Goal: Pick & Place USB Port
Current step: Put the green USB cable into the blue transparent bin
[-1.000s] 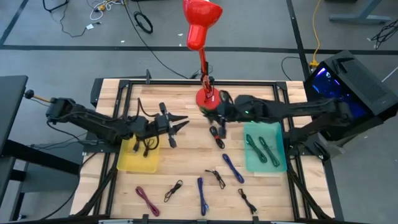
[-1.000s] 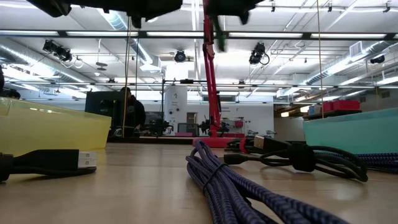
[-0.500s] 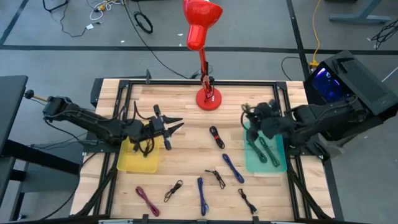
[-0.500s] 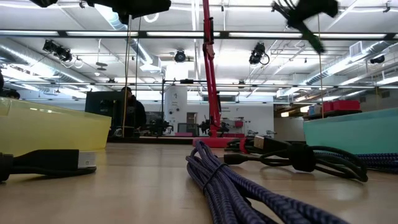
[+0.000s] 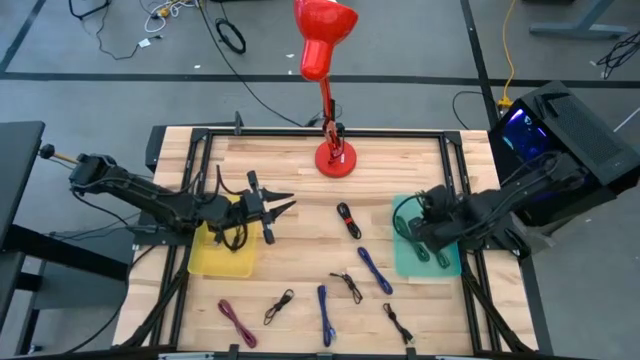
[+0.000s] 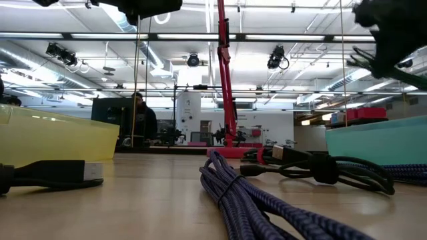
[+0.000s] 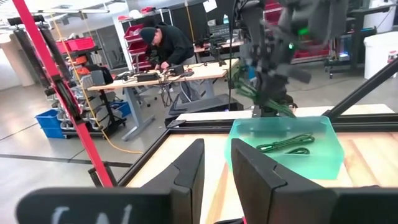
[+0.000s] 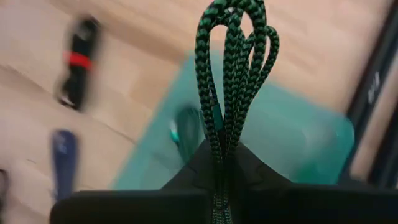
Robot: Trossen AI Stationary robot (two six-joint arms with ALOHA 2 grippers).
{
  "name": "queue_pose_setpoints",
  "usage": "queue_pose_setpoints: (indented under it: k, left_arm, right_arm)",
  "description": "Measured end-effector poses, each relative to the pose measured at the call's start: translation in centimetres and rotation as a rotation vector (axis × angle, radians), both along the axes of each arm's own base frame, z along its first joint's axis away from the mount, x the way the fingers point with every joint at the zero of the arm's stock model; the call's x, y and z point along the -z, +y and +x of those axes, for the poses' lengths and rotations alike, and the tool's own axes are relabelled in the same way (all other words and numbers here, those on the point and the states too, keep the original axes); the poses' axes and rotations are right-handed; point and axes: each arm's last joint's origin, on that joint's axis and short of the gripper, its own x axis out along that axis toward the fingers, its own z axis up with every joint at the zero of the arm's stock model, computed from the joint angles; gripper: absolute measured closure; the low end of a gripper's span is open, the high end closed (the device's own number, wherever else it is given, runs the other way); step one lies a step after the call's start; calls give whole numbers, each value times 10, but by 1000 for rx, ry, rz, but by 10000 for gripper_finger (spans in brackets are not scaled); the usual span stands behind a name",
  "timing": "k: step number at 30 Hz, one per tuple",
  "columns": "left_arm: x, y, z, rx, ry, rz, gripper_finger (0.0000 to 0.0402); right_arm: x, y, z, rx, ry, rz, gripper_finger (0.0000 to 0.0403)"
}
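Observation:
A green braided cable, coiled into loops (image 8: 233, 62), is held by my right gripper (image 8: 221, 155), which is shut on it above the teal bin (image 5: 402, 262) at the table's right side. Another green cable (image 8: 186, 134) lies inside that bin. The left wrist view shows the right arm (image 7: 273, 50) over the teal bin (image 7: 323, 155). My left gripper (image 5: 272, 208) is open and holds nothing. It hovers just right of the yellow bin (image 5: 215, 262), with its fingers (image 7: 189, 174) pointing toward the table's right. My right gripper pinches the green cable's bundled strands (image 8: 219, 140) between its two fingers. The looped end (image 8: 239, 25) sticks out beyond the fingertips. The cable is lifted clear, above the teal bin.
A red lamp stands on its base (image 5: 333, 158) at the far middle. Loose coiled cables lie on the wood: a black one with a red tie (image 5: 347, 218), blue ones (image 5: 375, 270) (image 5: 325, 315), black ones (image 5: 346, 287) (image 5: 280, 305) and a maroon one (image 5: 237, 322). A person works in the room behind (image 7: 168, 46).
My right gripper has carried the green cable from beside the lamp base toward the table's right and near edges, and now hangs over the teal bin. The left gripper has drifted slightly toward the yellow bin.

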Motion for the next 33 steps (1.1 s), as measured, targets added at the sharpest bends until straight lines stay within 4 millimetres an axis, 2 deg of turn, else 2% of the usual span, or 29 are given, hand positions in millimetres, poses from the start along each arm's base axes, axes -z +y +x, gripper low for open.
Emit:
queue_pose_setpoints:
  k: [5, 20, 26, 33]
  left_arm:
    - [0, 0, 0, 0, 2, 0, 317]
    - [2, 0, 0, 0, 18, 7, 317]
    - [2, 0, 0, 0, 17, 6, 317]
    - [2, 0, 0, 0, 16, 3, 317]
  right_arm:
    - [18, 2, -7, 82, 60, 68, 393]
    - [20, 3, -6, 81, 64, 98, 391]
    - [34, 6, -7, 70, 67, 119, 390]
    - [52, 7, -8, 38, 69, 125, 345]
